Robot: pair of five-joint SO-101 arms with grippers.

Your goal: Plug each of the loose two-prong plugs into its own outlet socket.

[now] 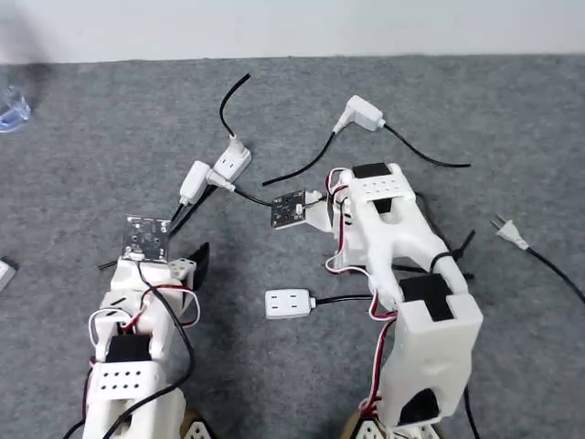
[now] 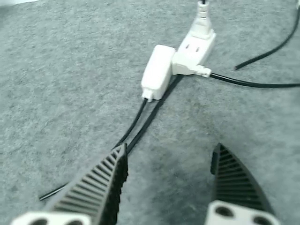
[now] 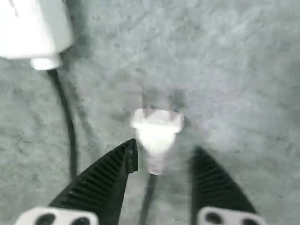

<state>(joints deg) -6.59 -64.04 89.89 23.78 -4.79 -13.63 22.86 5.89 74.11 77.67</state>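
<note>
White two-prong plug (image 3: 157, 131) is lying flat on the grey felt-like tabletop (image 1: 82, 137), right between the jaws of the right gripper (image 3: 166, 149), with its prongs pointing away from the gripper. Those jaws are partly open on either side of it. We can't see either one touching the plug, though that wrist view is pretty blurry. Near the plug there's a chunky white plastic block (image 3: 33, 30) with a black cord (image 3: 65, 117) coming off it.

The left gripper (image 2: 171, 149) hangs over bare tabletop, jaws open too, with nothing in them. Two black cables (image 2: 140, 122) run out ahead of it to a white rectangular adapter (image 2: 157, 70). That adapter sits tight against a white socket block (image 2: 194, 49), and a small white plug (image 2: 202, 18) is already seated in the block's far end.

From the high view we also spot a second white two-prong plug (image 1: 510, 232) lying loose on the outer side of the right arm (image 1: 416, 311), well apart from any socket. A white flat-faced outlet socket (image 1: 289, 303) sits on the tabletop between the two arms, slotted face up. If there's print on any of the white housings, it's too small for us to read.
</note>
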